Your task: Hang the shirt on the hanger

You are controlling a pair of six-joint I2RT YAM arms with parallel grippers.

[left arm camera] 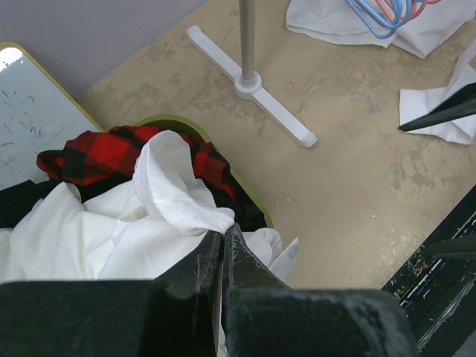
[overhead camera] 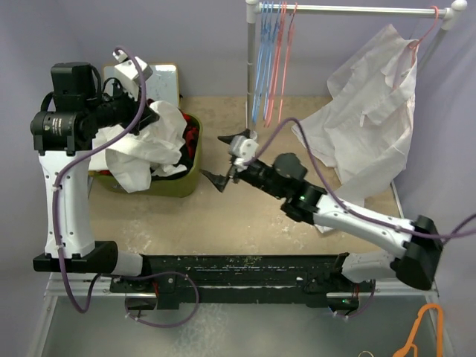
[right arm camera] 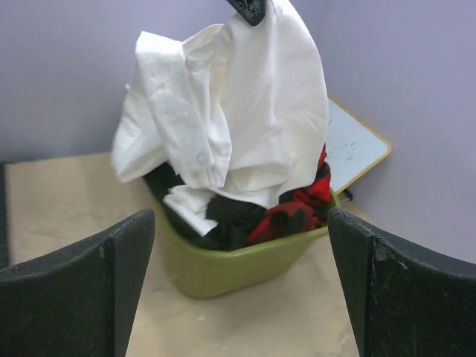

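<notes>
The white shirt (overhead camera: 145,145) is bunched in a green basket (overhead camera: 190,177), over a black garment and a red-and-black plaid one. My left gripper (overhead camera: 151,113) is shut on a fold of it and holds that part up above the basket. In the left wrist view the gripper (left arm camera: 223,232) pinches the shirt (left arm camera: 156,216). My right gripper (overhead camera: 213,158) is open and empty, right of the basket and facing it. In its view (right arm camera: 242,223) the shirt (right arm camera: 245,97) hangs over the basket (right arm camera: 238,264). Thin pink-red hangers (overhead camera: 281,59) hang on the rack.
A white rail rack (overhead camera: 357,10) stands at the back, its foot (left arm camera: 249,82) on the table. Blue hangers (overhead camera: 262,59) hang beside the pink-red ones. Another white shirt (overhead camera: 372,119) hangs from a pink-red hanger (overhead camera: 425,31) at the right. A whiteboard (overhead camera: 167,78) leans behind the basket. An orange hanger (overhead camera: 424,335) lies at the bottom right.
</notes>
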